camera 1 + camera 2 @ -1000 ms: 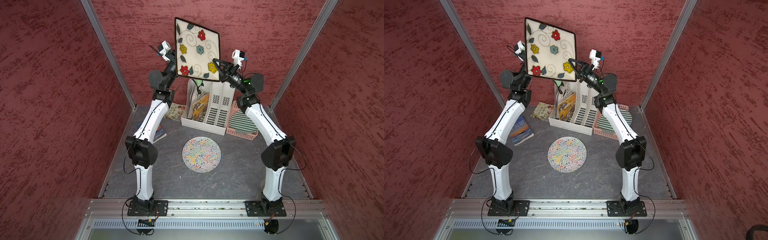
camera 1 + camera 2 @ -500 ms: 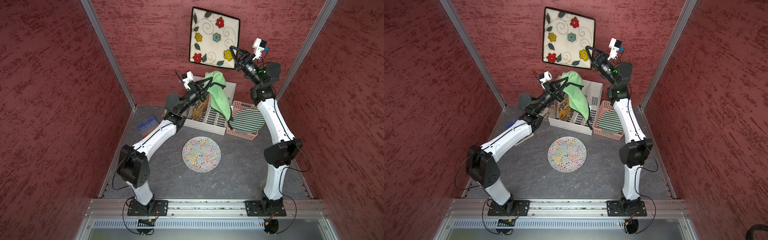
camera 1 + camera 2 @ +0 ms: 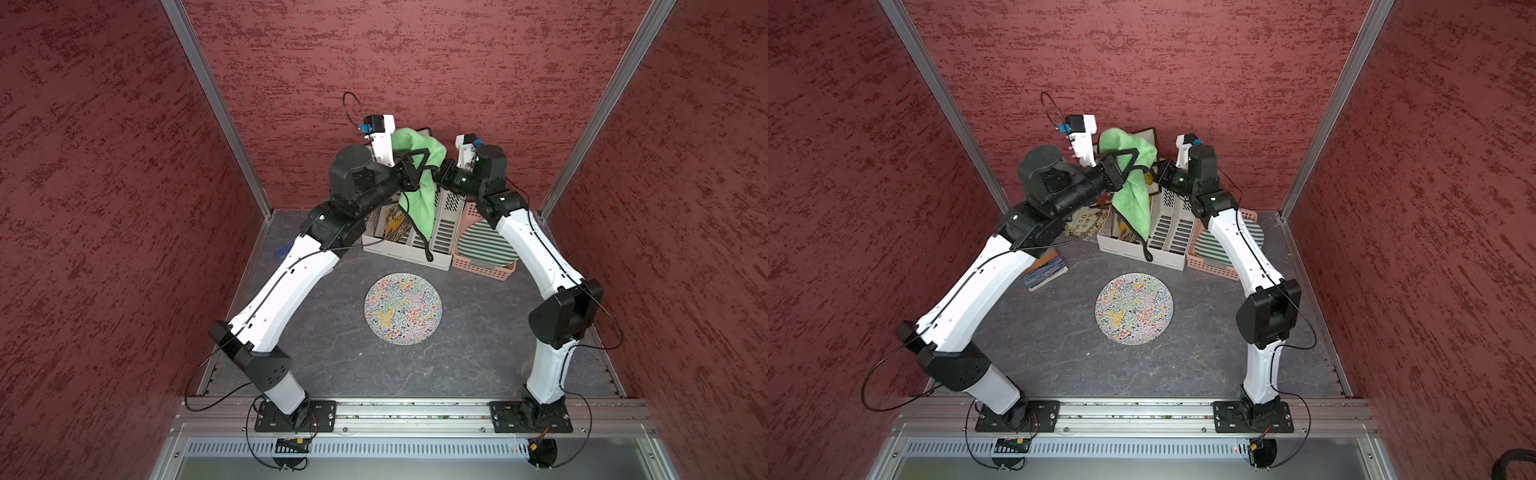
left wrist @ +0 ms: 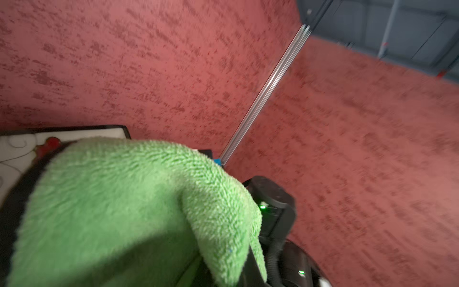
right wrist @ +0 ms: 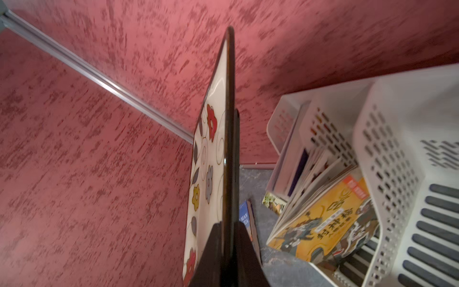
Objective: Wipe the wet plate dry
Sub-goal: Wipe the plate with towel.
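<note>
**Ana:** Where was the square flowered plate (image 5: pixel 216 159)? In both top views I found hardly any of it.

**Ben:** It was up in the air at the back, above the white file rack (image 3: pixel 446 226), and the green cloth (image 3: pixel 419 195) and the left arm hid most of it from above. The right wrist view gave it plainly. It stood on edge, and the right pincer (image 5: pixel 227 228) was clamped on its dark rim, one finger on either side.

**Ana:** And the left pincer (image 3: pixel 417 166)?

**Ben:** It was closed on the cloth, which was bunched over it and hung down in front of the rack. In the left wrist view the cloth filled the lower left of the frame and hid the fingers, leaving only one corner of the plate in sight behind it. I could not tell from any view whether the cloth pressed on the plate's face.

**Ana:** What did only the top views show?

**Ben:** The table (image 3: pixel 332 357) below. A round patterned plate (image 3: pixel 402 308) lay flat between the arms, well apart from both pincers, and a striped plate (image 3: pixel 484 243) sat in the pink basket (image 3: pixel 482 266) just beside the rack. The right wrist view showed a yellow booklet (image 5: pixel 323 223) standing in the rack.
</note>
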Motion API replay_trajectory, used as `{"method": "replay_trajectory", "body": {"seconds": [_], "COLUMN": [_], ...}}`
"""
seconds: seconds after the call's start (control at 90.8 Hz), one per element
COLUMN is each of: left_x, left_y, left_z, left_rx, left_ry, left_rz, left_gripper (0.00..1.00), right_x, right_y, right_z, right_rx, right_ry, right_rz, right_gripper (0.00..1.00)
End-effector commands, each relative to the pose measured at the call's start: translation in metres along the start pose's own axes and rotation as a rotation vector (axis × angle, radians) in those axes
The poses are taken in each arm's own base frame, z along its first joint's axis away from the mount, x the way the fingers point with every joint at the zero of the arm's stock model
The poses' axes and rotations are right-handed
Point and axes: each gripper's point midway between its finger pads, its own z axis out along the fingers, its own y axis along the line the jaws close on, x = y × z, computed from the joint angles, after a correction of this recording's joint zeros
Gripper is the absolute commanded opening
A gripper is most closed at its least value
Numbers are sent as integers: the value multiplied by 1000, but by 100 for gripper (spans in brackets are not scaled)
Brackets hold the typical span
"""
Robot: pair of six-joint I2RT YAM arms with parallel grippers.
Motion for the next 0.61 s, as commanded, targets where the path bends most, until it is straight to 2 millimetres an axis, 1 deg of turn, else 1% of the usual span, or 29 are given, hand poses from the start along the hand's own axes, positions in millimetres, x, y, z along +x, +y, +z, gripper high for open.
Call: {"method": "replay_trajectory", "body": {"seconds": [0.0,0.055,0.121,0.187,0.275,0.331,0.441,0.54,0.595], "left_x": [65,71,77,77,78,78,74,56,45], "left_y": [45,54,68,84,111,123,146,176,192], "left_z": [26,29,27,19,7,1,-11,-28,-39], "left_rx": [-128,-163,-228,-305,-390,-412,-445,-505,-535], "left_ry": [213,223,230,222,221,222,226,213,200], "left_rz": [105,80,60,43,-5,-41,-72,-88,-106], "left_gripper": [0,0,0,0,0,0,0,0,0], "right_x": [-79,-83,-87,-90,-86,-82,-69,-49,-32], "right_y": [131,136,142,149,157,158,159,158,156], "right_z": [-83,-88,-93,-101,-107,-108,-112,-118,-121], "right_rx": [-283,-300,-312,-329,-365,-387,-434,-471,-497], "right_ry": [-297,-317,-336,-347,-330,-318,-274,-216,-166], "right_rz": [-151,-133,-122,-121,-107,-87,-50,-61,-83], "right_gripper": [0,0,0,0,0,0,0,0,0]}}
